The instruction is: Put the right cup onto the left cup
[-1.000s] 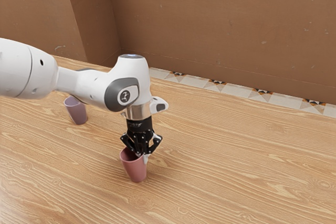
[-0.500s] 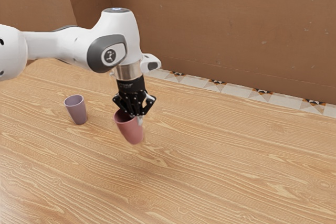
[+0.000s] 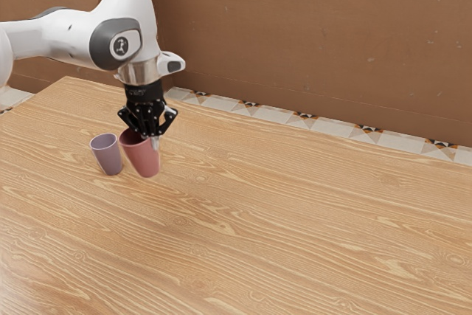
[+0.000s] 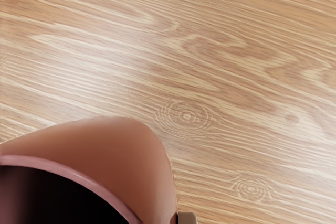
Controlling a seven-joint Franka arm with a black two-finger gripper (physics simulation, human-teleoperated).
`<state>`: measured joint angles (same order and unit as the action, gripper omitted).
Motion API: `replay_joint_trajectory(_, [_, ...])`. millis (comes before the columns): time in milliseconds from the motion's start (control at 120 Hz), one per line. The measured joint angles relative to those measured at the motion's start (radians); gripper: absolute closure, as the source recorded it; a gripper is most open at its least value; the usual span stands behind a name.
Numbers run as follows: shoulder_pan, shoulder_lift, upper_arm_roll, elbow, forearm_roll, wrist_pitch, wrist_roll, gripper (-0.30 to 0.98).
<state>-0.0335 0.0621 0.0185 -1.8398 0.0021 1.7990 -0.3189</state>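
Presently, the task stands at the carrying step: the pink cup (image 3: 144, 158), taken as the right cup, is in the grip of the black gripper (image 3: 150, 138) and has yet to be stacked. The jaws are closed on its wall, one finger inside the mouth and the other against the outside. The cup is judged to be clear of the wooden surface (image 3: 280, 219), and it leans, mouth toward the exterior view's left. The purple cup (image 3: 108, 157), taken as the left cup, stands upright and empty-handed of any contact with the gripper, just beside the pink one in the exterior view; whether the two cups touch cannot be determined. Required next: a lift sufficient to bring the pink cup's base above the purple cup's rim, then a short traverse toward the exterior view's left until base and mouth are in line. The lean should be corrected before lowering, and release deferred until the pink cup is seated. Principal hazard noted: a traverse made too low would likely strike the purple cup's side and tip it. A crooked descent may catch on the rim.
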Motion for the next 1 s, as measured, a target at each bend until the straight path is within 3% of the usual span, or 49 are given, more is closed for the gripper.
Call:
replay_joint_trajectory(492, [-0.111,0.038,0.29,0.058,-0.003,-0.005,0.115,0.76])
replay_joint_trajectory(1000, [-0.113,0.225,0.385,0.279,-0.038,-0.025,0.215,0.77])
